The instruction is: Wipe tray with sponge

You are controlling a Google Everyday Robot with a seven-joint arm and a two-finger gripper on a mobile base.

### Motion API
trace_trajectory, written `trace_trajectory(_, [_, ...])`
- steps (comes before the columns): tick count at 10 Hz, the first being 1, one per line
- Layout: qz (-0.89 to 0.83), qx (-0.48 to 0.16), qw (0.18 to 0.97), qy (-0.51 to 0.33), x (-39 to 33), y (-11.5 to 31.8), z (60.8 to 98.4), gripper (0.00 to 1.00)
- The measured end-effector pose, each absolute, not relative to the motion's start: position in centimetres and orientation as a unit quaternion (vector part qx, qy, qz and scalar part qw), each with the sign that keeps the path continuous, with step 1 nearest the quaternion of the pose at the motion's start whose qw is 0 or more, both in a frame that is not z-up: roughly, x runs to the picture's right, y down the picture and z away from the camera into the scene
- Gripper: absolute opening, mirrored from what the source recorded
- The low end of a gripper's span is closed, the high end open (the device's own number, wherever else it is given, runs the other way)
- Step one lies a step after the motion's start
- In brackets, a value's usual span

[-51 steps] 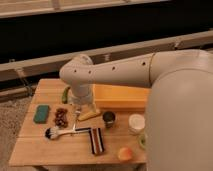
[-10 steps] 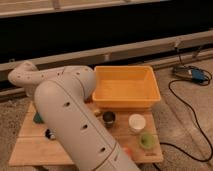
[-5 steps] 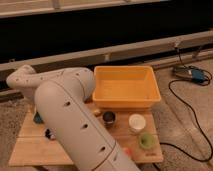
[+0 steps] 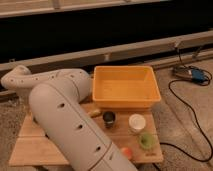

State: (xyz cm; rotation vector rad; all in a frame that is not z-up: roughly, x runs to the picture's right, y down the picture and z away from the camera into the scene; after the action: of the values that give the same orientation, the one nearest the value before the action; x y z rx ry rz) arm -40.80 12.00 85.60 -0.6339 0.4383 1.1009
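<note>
The yellow-orange tray (image 4: 125,88) stands at the back of the wooden table (image 4: 35,147), and its inside looks bare. The sponge is hidden. My white arm (image 4: 65,117) rises from the bottom edge and bends at an elbow on the far left (image 4: 20,80). From there it comes back toward the tray's left wall. It covers much of the left half of the table. My gripper is out of sight, somewhere behind or under this arm.
In front of the tray stand a dark cup (image 4: 109,118) and a white cup (image 4: 136,122). A green item (image 4: 146,140) and an orange-red fruit (image 4: 126,152) are nearer the front edge. A black cable and a blue device (image 4: 192,75) lie on the floor at right.
Since five seconds ago the arm has swung from over the tray to the table's left side, uncovering the tray. Over the last second it has barely moved.
</note>
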Motion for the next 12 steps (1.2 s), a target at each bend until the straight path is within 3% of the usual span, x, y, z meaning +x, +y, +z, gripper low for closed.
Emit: trace_trajectory(12, [0.535,-0.280,0.767,0.217,-39.7,13.3,87.3,0.64])
